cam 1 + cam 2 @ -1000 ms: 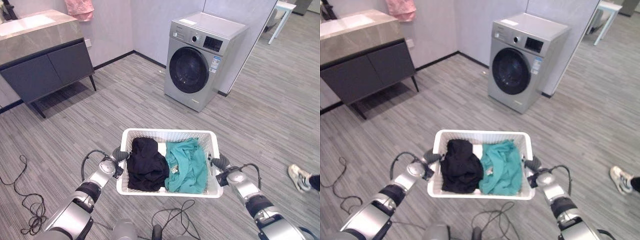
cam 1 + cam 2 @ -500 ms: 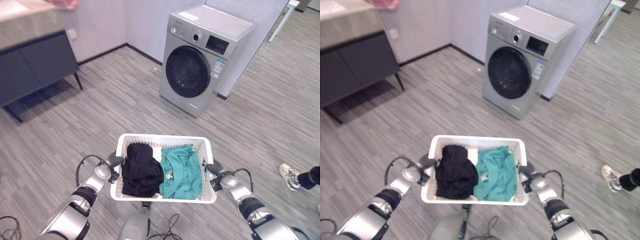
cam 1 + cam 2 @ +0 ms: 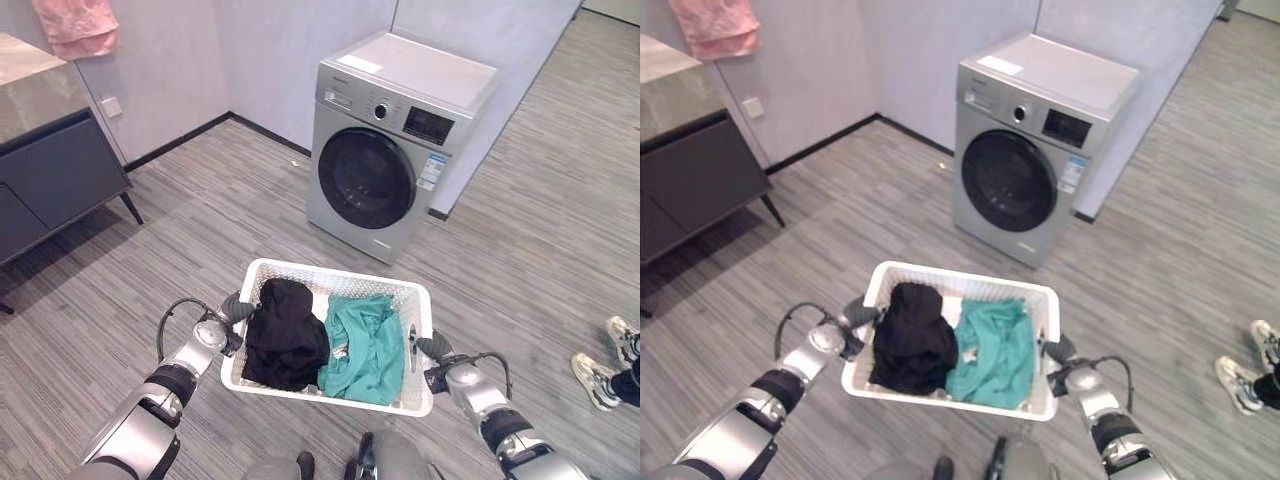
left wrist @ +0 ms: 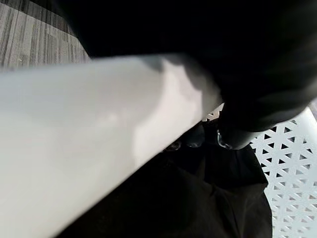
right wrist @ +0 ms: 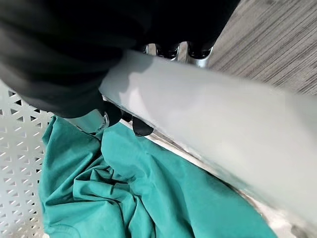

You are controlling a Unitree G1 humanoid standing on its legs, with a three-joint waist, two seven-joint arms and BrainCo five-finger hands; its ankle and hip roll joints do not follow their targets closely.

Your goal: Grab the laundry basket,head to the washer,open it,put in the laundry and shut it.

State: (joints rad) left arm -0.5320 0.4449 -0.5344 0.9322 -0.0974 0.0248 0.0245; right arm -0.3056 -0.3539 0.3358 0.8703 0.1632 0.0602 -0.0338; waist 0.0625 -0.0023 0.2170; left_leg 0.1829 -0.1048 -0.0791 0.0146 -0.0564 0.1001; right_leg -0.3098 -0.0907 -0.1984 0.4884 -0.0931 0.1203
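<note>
Now my left hand (image 3: 228, 318) and right hand (image 3: 432, 352) each clench a basket (image 3: 335, 283) rim; the closed washer (image 3: 385, 150) stands straight ahead, upper centre.

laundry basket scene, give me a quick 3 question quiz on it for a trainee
1. True or false: the washer door is open.
2. Which garment lies on the robot's left side of the laundry basket? A) black garment B) teal garment C) pink towel
3. What does each hand grip?

Key
1. False: the round door is shut.
2. A: the black garment is on the robot's left, the teal one on its right; the pink towel hangs on the wall.
3. The left hand and the right hand each curl round the basket rim at its own end, holding the basket above the floor.
</note>
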